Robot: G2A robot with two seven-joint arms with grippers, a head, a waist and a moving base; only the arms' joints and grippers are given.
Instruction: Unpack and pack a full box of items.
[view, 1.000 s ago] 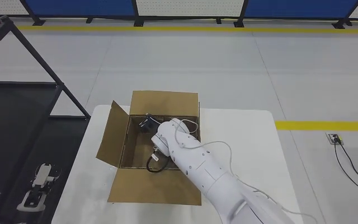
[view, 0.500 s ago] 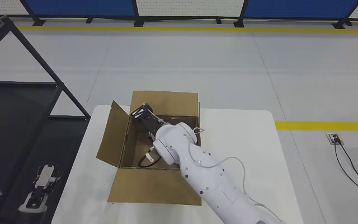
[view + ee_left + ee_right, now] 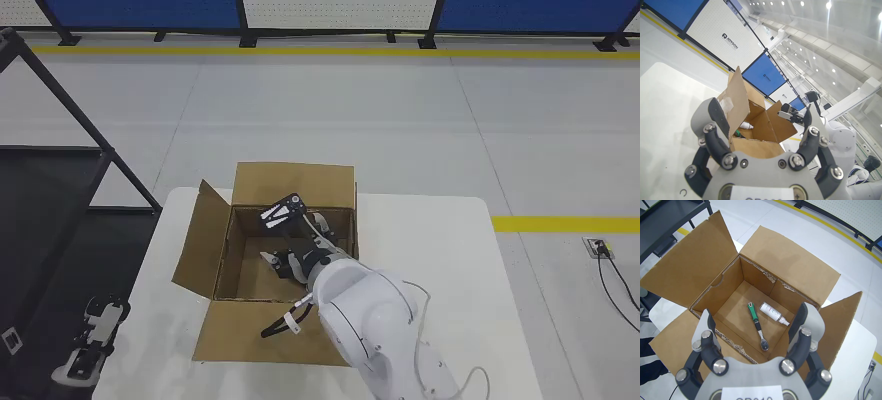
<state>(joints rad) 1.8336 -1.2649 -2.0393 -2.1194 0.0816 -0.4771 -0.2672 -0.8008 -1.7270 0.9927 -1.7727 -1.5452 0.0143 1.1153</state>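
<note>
An open cardboard box (image 3: 295, 180) stands on the white table (image 3: 430, 260) with its flaps spread. On its floor lie a green-handled ratchet wrench (image 3: 755, 323) and a white spray bottle (image 3: 772, 312), side by side and apart. My right gripper (image 3: 756, 313) hangs open and empty above the box's opening, tilted well away from straight down; in the top view it is the right gripper (image 3: 283, 256) over the box. My left gripper (image 3: 762, 108) is open and empty, low beside the box (image 3: 757, 147), facing its side. The bottle (image 3: 746, 125) shows through a gap by a flap.
A black metal rack (image 3: 50, 200) stands off the table's left side. The table has bare white surface to the right of the box (image 3: 440, 300). Box flaps (image 3: 687, 262) rise around the opening.
The arm over the box has swung and risen closer to the top camera; its wrist shifted slightly right above the box's far half. The box has not moved.
</note>
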